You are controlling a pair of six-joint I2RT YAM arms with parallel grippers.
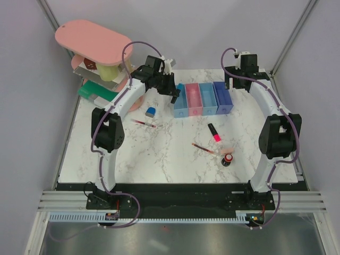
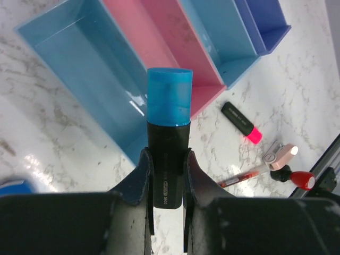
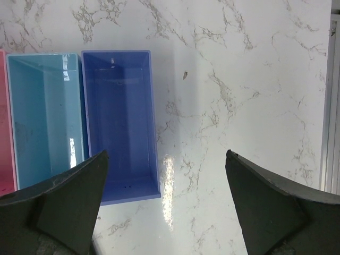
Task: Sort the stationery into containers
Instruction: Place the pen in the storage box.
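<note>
Left fingers (image 2: 139, 183) clamp blue-capped marker (image 2: 169, 138) above light-blue bin (image 2: 79, 64); right fingers (image 3: 58, 196) spread wide.

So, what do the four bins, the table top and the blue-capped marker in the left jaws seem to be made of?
Bins: probably thin moulded plastic, glossy; light glints on their floors and the walls look slightly translucent. Table top: marble-patterned, smooth and shiny; real stone or a printed laminate cannot be told. Marker: likely plastic, a slightly translucent blue cap on a dull black barrel.
</note>
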